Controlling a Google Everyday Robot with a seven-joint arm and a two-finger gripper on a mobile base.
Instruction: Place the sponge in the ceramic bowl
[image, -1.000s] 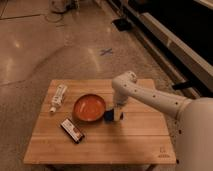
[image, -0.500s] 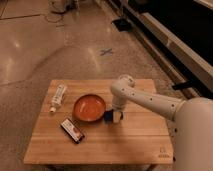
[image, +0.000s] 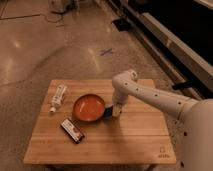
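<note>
The sponge (image: 108, 114) lies on the worktop (image: 130, 142), just right of the bowl (image: 89, 107). The gripper (image: 116, 111) is down at the sponge; whether it grips cannot be told. Likely need: a centred grasp and a lift clearing the rim.

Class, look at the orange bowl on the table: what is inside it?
Nothing shows inside the bowl, only its glossy orange surface. The blue sponge is outside, beside the rim, at the gripper, which hides part of it.
</note>
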